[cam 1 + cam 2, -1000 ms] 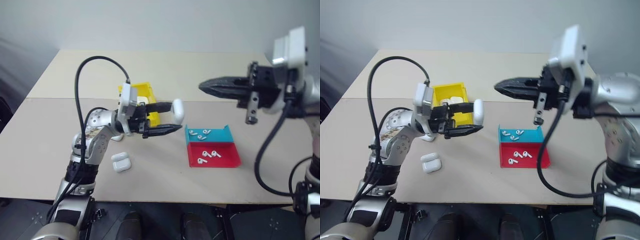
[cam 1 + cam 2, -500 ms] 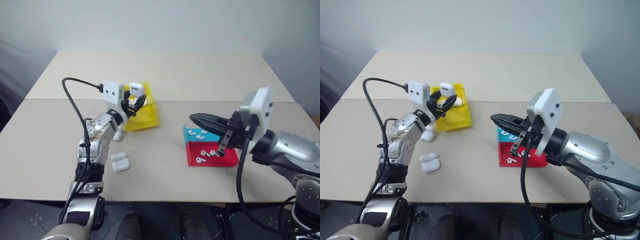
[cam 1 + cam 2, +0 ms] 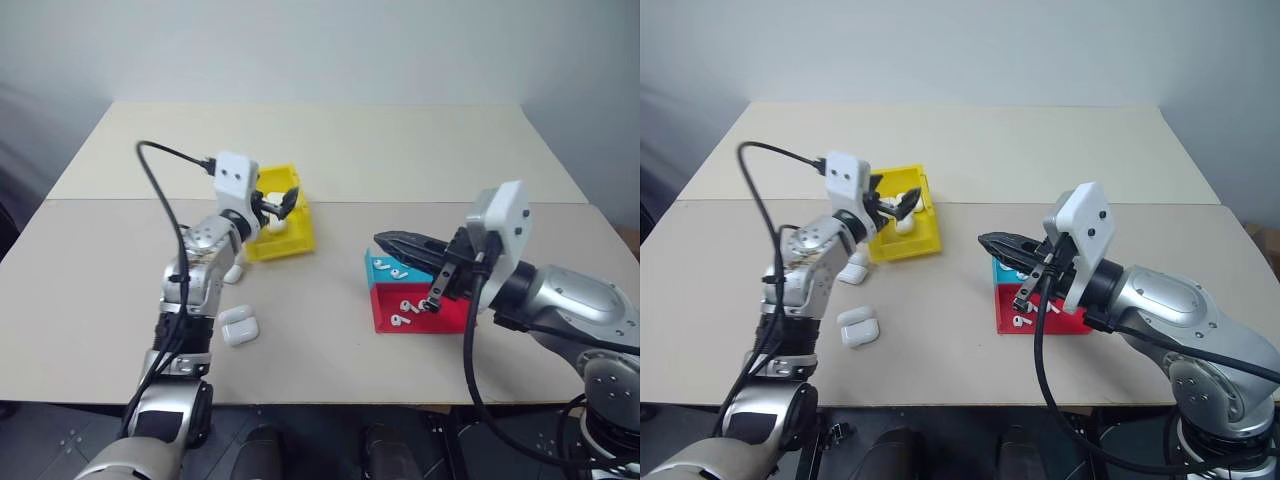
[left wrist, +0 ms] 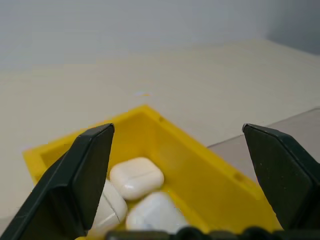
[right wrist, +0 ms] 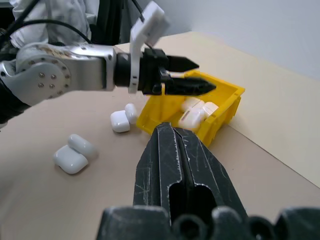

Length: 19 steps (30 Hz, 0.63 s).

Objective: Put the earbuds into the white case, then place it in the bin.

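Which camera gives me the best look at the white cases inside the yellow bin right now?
Left wrist view: the white cases lie close between the left gripper's open fingers. Right wrist view shows them smaller in the yellow bin; head views partly hide them.

Left pincer [image 4: 175, 165] agape, right pincer [image 5: 176, 150] closed

Part of the bright yellow rectangular plastic bin [image 3: 285, 228] is hidden by the left gripper [image 3: 281, 205]. White cases inside the bin are partly covered; their number cannot be told.
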Motion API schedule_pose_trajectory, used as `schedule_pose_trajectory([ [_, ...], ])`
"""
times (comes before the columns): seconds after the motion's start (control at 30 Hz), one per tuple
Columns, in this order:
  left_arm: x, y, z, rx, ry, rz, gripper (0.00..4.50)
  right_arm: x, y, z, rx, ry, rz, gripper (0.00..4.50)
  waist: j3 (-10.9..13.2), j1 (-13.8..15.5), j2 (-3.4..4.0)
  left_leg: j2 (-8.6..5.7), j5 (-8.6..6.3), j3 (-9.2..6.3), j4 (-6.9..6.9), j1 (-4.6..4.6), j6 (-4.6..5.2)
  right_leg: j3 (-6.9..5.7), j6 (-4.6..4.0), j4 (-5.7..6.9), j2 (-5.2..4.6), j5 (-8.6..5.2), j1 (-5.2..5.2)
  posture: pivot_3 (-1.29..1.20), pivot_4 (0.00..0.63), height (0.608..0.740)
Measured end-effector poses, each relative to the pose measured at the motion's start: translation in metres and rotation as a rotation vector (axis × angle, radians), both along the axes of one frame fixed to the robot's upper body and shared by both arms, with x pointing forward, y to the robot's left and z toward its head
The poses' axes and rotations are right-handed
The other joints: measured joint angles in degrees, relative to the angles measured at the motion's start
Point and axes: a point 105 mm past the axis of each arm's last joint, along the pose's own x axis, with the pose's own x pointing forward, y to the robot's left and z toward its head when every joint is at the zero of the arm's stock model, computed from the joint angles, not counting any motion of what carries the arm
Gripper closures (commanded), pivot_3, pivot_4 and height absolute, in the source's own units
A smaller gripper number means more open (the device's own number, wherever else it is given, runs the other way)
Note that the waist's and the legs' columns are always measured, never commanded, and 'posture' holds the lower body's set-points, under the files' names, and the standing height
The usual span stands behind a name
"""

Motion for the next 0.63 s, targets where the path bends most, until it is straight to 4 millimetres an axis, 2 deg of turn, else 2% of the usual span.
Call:
schedule_pose_trajectory([
  [0.1, -0.024, 0.006, 0.014, 0.045, -0.056, -0.127, 0.01, 0.0, -0.005, -0.003, -0.029, -0.005, 0.0, 4.5, -0.01, -0.02, 0.02, 0.0, 0.0, 0.02, -0.02, 0.05, 0.0, 0.01, 0.0, -0.01, 0.0, 0.0, 0.03, 0.0, 0.15, 0.74],
  [0.3, -0.079, 0.025, -0.015, 0.18, 0.064, -0.432, 0.01, 0.009, -0.028, -0.032, -0.072, 0.026, -0.08, 4.5, -0.02, -0.18, 0.01, 0.02, 0.01, 0.05, -0.06, 0.07, -0.02, 0.03, -0.01, -0.08, 0.0, -0.01, 0.0, 0.0, 0.15, 0.74],
  [0.5, -0.132, 0.049, -0.021, 0.257, 0.166, -0.612, 0.01, 0.012, -0.053, -0.068, -0.114, 0.115, -0.136, 4.5, -0.03, -0.16, -0.01, 0.03, 0.01, 0.1, -0.1, 0.09, -0.03, 0.05, -0.02, -0.27, 0.0, -0.02, -0.02, 0.0, 0.15, 0.74],
  [0.63, -0.155, 0.064, -0.029, 0.297, 0.245, -0.671, 0.01, 0.005, -0.055, -0.065, -0.162, 0.11, -0.06, 4.5, -0.03, -0.17, -0.01, 0.05, 0.01, 0.11, -0.1, 0.19, -0.02, 0.06, -0.07, -0.2, 0.0, -0.05, 0.01, 0.0, 0.15, 0.74],
])
